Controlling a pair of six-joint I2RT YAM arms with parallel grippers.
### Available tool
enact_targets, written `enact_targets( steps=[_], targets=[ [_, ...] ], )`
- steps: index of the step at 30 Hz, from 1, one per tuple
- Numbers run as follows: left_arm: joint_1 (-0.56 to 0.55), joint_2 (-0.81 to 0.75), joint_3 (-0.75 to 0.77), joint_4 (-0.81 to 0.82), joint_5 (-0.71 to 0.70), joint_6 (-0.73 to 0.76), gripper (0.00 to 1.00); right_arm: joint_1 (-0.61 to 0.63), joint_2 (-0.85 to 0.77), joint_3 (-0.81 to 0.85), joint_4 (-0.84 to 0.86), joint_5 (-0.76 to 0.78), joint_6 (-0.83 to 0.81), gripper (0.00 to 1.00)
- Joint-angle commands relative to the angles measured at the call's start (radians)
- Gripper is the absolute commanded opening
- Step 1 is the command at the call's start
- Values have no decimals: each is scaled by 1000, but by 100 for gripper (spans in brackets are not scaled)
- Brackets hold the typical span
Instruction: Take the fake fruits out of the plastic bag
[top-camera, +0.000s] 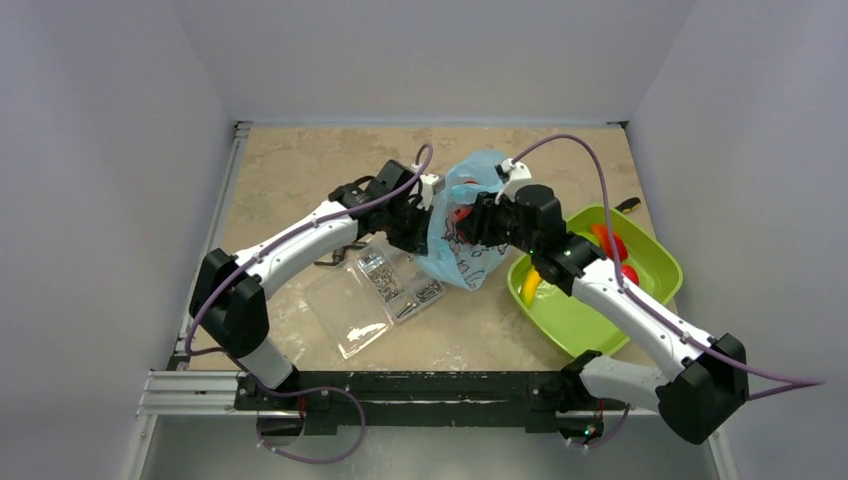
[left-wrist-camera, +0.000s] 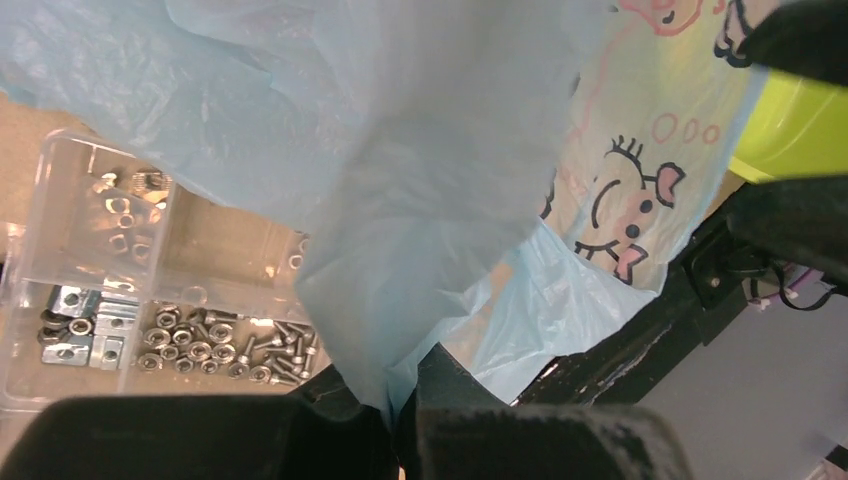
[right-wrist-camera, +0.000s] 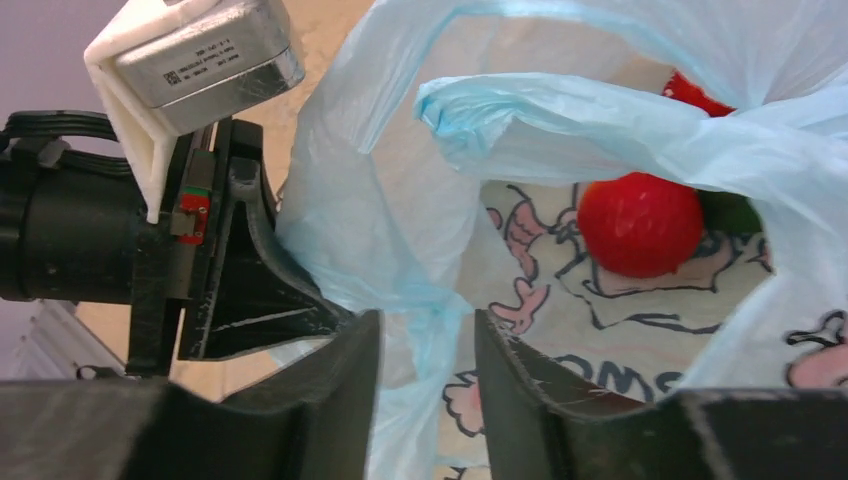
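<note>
The left fingers (left-wrist-camera: 455, 378) are clenched on a bunched fold of the plastic bag (left-wrist-camera: 400, 150); that arm reaches forward and inward to the bag's left side. The right fingers (right-wrist-camera: 330, 390) stand part-way apart astride the bag's rim; whether they pinch it I cannot tell. That arm bends over the lime tray (top-camera: 655, 262), wrist aimed into the bag's mouth, where a red strawberry (right-wrist-camera: 640, 222) and a dark green fruit (right-wrist-camera: 735, 212) lie. The bag is held up between both wrists, its length running far to near over the worktop (top-camera: 300, 180)
</note>
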Motion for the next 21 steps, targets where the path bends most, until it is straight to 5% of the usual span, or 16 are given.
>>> enact_targets(
  steps=[1, 7, 21],
  targets=[
    [24, -31, -4, 65, -25, 23, 0, 27, 32, 10, 123, 36, 45, 35],
    [27, -2, 16, 46, -2, 6, 0, 31, 197, 9, 154, 105, 19, 36],
    [27, 27, 20, 44, 25, -14, 0, 31, 545, 240, 127, 413, -40, 63]
  ],
)
